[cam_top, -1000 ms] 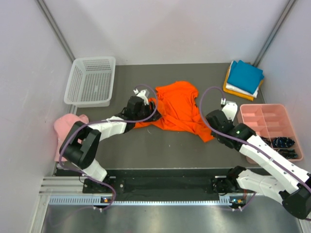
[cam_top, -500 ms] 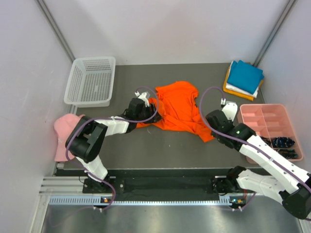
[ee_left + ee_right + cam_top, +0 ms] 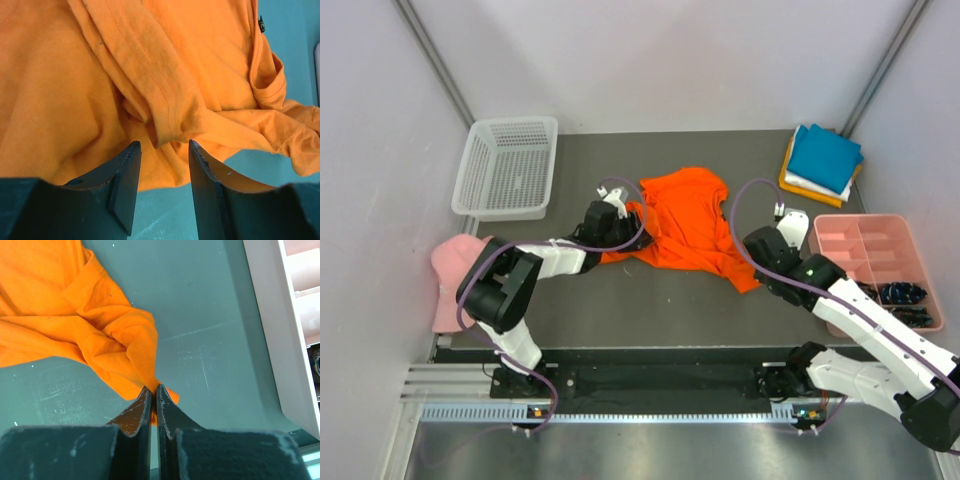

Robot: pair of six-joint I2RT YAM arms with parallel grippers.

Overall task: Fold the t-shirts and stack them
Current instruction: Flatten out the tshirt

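Orange t-shirt (image 3: 685,220) lies crumpled and unfolded at mid-worktop (image 3: 650,300), between the two arms.

Left tool (image 3: 162,150): jaws partly open, tips low over the shirt's left edge. A stitched fold of orange fabric sits right at the gap between the fingers (image 3: 125,180). The wrist view does not show the pads pressing on it.

Right tool (image 3: 153,390): jaws closed almost flat together, pinching the shirt's near right corner. A small tab of orange shows between and just below the fingertips. This corner is held up off the worktop.

Stack of folded t-shirts (image 3: 825,158) sits at the far right corner, teal on top with white and amber edges under it, well apart from the orange one.

Other items: white basket (image 3: 507,168) far left; pink tray (image 3: 860,219) right, near the right arm; pink cap (image 3: 450,265) at the left edge.
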